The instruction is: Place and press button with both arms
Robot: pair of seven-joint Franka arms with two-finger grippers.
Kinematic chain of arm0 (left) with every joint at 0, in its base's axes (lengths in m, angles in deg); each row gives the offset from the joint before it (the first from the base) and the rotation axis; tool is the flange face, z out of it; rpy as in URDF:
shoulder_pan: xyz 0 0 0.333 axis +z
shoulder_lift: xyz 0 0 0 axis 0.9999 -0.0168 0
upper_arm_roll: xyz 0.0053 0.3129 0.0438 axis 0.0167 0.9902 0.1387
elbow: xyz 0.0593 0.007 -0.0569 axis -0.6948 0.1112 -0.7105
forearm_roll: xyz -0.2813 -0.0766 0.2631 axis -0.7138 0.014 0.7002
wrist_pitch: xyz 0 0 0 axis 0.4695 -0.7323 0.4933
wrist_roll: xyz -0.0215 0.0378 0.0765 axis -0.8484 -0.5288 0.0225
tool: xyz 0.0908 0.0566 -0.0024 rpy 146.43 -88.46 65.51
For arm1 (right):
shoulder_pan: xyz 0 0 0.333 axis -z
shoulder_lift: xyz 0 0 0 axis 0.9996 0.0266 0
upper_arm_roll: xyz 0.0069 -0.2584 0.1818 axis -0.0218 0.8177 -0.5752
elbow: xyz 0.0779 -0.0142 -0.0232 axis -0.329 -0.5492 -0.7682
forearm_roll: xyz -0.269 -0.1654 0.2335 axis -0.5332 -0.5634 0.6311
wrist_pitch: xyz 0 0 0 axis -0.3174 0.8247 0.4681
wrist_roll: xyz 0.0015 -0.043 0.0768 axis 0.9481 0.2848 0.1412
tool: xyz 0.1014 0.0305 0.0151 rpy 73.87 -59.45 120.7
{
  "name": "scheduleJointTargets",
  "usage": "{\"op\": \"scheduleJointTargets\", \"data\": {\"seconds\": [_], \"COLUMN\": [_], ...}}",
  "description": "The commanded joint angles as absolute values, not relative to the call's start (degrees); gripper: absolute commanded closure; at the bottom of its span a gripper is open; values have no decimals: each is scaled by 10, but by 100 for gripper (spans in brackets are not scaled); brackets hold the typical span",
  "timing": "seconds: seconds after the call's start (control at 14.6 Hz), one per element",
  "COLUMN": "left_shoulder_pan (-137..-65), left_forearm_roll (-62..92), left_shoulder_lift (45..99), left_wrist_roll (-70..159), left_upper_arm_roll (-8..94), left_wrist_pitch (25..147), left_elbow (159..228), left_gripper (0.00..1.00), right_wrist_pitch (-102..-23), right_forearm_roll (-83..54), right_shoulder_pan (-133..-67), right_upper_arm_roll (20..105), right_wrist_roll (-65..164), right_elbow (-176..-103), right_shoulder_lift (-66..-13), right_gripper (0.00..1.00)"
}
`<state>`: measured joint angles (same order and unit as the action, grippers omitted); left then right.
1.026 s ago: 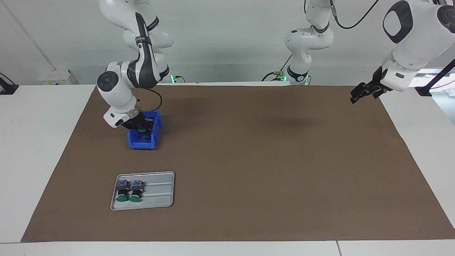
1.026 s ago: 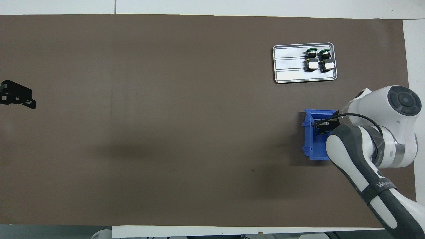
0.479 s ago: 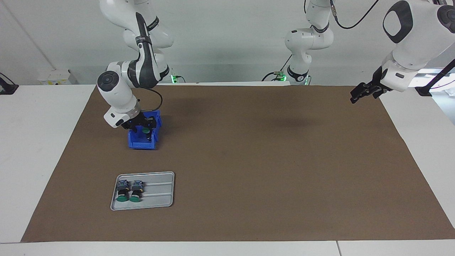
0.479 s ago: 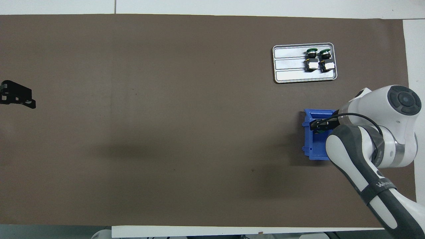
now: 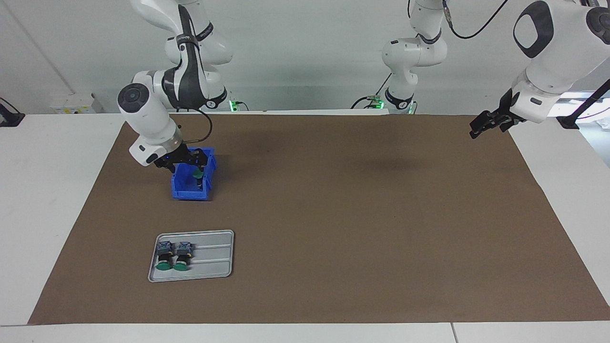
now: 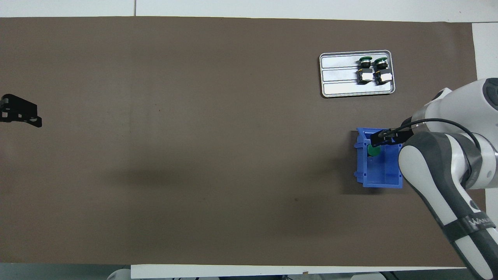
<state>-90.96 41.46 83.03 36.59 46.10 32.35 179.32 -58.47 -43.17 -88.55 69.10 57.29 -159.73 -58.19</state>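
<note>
Three buttons: two lie side by side in the one grey tray, at its end toward the right arm. The third button shows its green cap in the one blue bin, directly under the right gripper. That gripper's jaws stand open. The bin is nearer to the robots than the tray. Both sit near the brown mat's edge at the right arm's end. Broad mat lies between them and the waiting left gripper, jaws spread, holding nothing.
</note>
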Motion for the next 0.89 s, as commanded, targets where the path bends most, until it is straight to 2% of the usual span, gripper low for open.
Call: {"op": "scheduleJointTargets", "data": {"seconds": [0.0,0.14,0.27,0.48,0.62,0.82], "left_shoulder_pan": [-911,-911,-911,-911,-911,-911], "left_forearm_roll": [422,423,422,422,422,422], "left_shoulder_lift": [842,842,842,842,842,842], "left_wrist_roll": [363,363,363,363,363,363], "left_upper_arm_roll": [463,463,463,463,463,463], "left_wrist_pitch": [322,322,322,322,322,322], "left_elbow": [1804,1804,1804,1804,1804,1804], "left_gripper": [0,0,0,0,0,0], "right_wrist_pitch": [-531,-472,-401,-327,-265,-257], "right_forearm_roll": [-428,-429,-437,-438,-439,-445], "right_shoulder_pan": [-875,-876,-878,-877,-873,-874], "right_upper_arm_roll": [688,689,688,688,688,688], "right_wrist_roll": [558,558,558,551,552,550], "right_elbow": [-1566,-1522,-1448,-1353,-1278,-1240], "right_shoulder_lift": [-612,-627,-624,-607,-573,-549], "right_gripper": [2,2,2,2,2,2]}}
